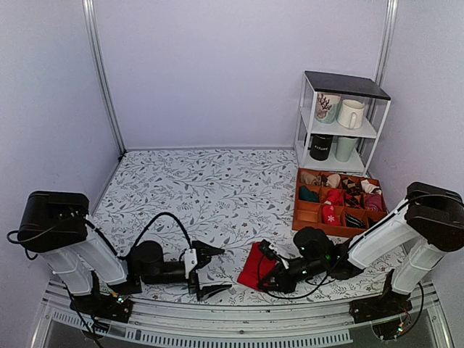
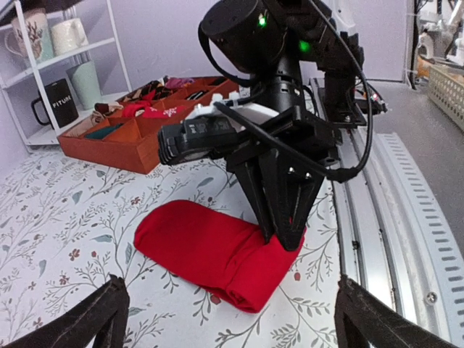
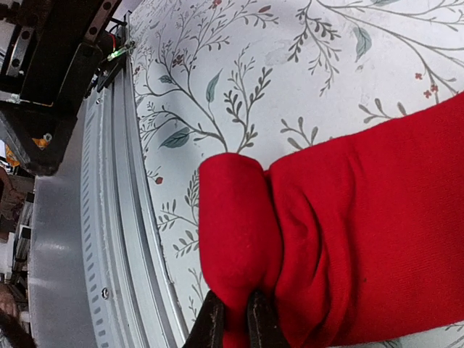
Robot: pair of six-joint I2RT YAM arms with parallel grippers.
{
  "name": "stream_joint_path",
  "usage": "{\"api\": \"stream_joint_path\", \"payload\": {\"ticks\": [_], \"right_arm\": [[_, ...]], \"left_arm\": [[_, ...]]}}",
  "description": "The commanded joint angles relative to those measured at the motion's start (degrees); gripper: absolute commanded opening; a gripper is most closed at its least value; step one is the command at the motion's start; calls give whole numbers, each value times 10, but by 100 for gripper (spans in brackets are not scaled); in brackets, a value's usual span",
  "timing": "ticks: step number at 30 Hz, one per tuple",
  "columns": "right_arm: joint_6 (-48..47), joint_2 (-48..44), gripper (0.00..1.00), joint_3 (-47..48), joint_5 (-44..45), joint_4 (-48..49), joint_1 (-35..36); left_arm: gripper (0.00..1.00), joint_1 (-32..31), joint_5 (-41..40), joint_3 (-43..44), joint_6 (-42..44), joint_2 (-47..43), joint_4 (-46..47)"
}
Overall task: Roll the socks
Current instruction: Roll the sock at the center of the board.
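Note:
The plain bright red socks [image 1: 251, 265] lie flat on the floral table near its front edge, with the end nearest the rail folded over into a short roll [image 3: 235, 217]. My right gripper [image 1: 270, 273] is shut on that rolled end; its two dark fingers [image 3: 212, 328] pinch the fold from the right. In the left wrist view the socks [image 2: 196, 243] lie ahead with the right gripper [image 2: 279, 243] pressed onto their right end. My left gripper [image 1: 212, 272] is open and empty, a short way left of the socks, its fingers [image 2: 98, 315] wide apart. No white mark shows.
An orange-brown divided tray [image 1: 319, 227] holding several sock bundles stands at the back right, also seen in the left wrist view [image 2: 109, 148]. A white shelf [image 1: 346, 84] with mugs stands behind it. A metal rail [image 1: 239, 326] runs along the table's front edge.

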Motion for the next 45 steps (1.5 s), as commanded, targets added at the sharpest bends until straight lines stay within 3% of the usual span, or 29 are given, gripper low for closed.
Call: {"api": "stream_joint_path", "payload": {"ticks": [1, 2, 5, 11, 25, 31, 35, 37, 39, 40, 45], "right_arm": [[14, 29, 5, -4, -26, -104, 2], [13, 29, 5, -3, -27, -108, 2], [11, 29, 5, -2, -29, -113, 0], [10, 37, 5, -3, -43, -117, -12], [-5, 42, 5, -2, -57, -121, -19], [-6, 43, 5, -3, -60, -123, -20], [-7, 43, 5, -4, -61, -125, -20], [-7, 44, 5, -4, -60, -125, -21], [-8, 44, 5, -1, -58, -129, -22], [-8, 43, 5, 2, -54, -133, -22], [-15, -18, 31, 10, 13, -164, -24]], "left_arm": [[99, -5, 20, -24, 28, 30, 188], [98, -6, 48, -20, 32, 32, 171], [81, -5, 104, 29, 36, 31, 39], [72, -4, 135, 108, 32, 50, -181], [64, -5, 102, 161, 35, 108, -260], [42, -4, 111, 187, 37, 127, -294], [32, -4, 118, 195, 31, 138, -312], [20, -4, 124, 201, 30, 141, -327], [0, -4, 134, 206, 22, 137, -346], [0, -4, 135, 207, 14, 134, -357], [0, -1, 96, 233, -65, 105, -491]]}}
